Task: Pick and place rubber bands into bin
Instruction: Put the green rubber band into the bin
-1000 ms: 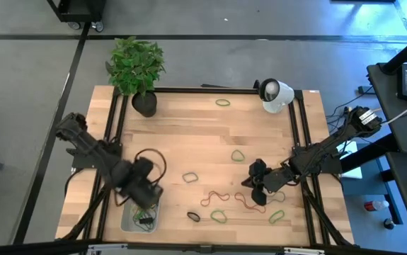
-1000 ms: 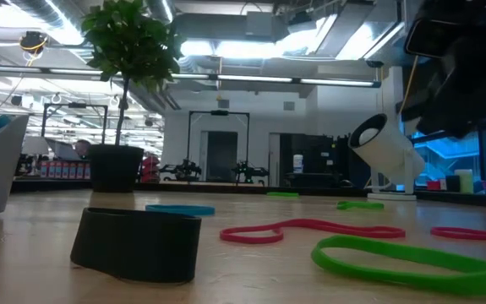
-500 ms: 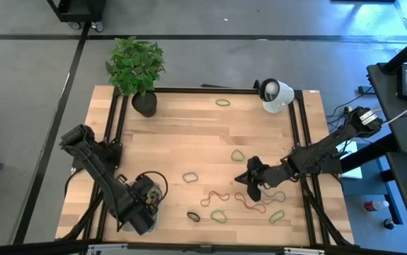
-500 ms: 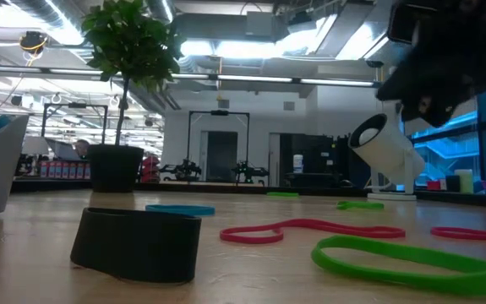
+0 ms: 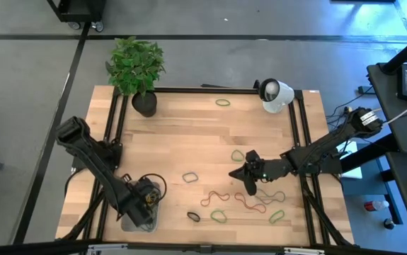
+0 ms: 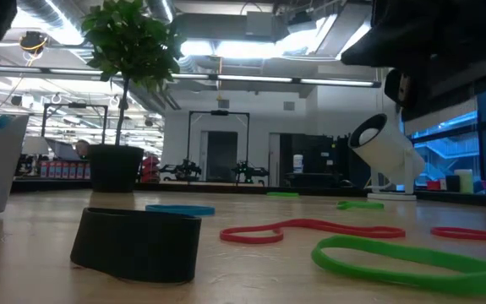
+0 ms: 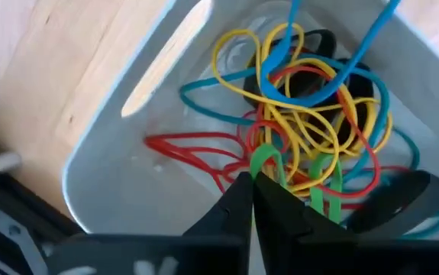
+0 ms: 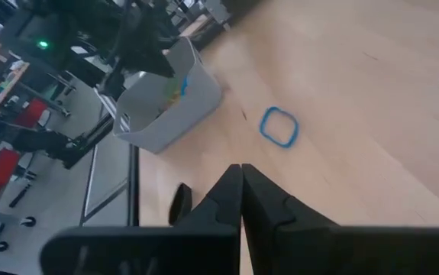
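Some bands are in the bin, and many wait on the table.

The bin [image 7: 112, 164] sits at the table's near left corner and holds a tangle of bands [image 7: 303, 122] in yellow, red, blue and green. The left gripper [image 7: 253, 202] is down inside it, fingers closed on a green band [image 7: 265, 162]. Loose bands [image 5: 219, 216] lie on the wood, mostly near the right side, with one far off by the lamp [image 5: 274, 94]. The right gripper [image 5: 249, 173] hangs over them, fingers closed and holding nothing I can see. From above, the left arm hides most of the bin. The loose bands are too small to count well.
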`<action>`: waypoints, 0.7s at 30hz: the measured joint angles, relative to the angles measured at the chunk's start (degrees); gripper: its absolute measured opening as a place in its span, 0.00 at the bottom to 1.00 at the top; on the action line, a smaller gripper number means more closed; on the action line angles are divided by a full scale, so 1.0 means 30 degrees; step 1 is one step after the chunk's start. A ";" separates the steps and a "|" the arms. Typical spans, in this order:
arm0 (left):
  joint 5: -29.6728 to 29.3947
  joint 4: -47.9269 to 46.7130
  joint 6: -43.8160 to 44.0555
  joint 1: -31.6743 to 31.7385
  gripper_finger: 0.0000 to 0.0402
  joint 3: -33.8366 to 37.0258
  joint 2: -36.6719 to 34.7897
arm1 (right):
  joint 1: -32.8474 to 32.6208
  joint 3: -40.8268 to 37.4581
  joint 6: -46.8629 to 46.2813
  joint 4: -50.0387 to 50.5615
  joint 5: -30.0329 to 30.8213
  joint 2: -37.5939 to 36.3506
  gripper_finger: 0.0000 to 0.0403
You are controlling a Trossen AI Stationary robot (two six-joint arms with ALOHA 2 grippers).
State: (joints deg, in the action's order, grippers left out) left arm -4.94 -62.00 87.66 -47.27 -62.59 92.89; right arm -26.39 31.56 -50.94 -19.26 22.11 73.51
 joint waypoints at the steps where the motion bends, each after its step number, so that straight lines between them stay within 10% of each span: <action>1: -0.0006 0.0089 -0.0406 0.0000 0.04 0.0139 -0.0159 | 0.0000 0.0182 0.0000 -0.0019 0.0000 0.0093 0.02; 12: -0.1041 -0.0523 -0.4280 -0.0234 0.33 0.2146 -0.2816 | 0.0241 0.3603 0.0029 0.0794 0.1749 0.2871 0.02; 21: -0.5029 -0.0786 -0.7634 0.1357 0.24 0.4208 -0.8699 | 0.2080 0.9725 0.0044 0.8691 0.1166 0.6241 0.02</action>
State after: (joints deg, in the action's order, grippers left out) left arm -20.03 -64.36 64.76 -43.20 -49.97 66.79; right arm -20.15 60.73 -50.81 6.81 25.61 92.24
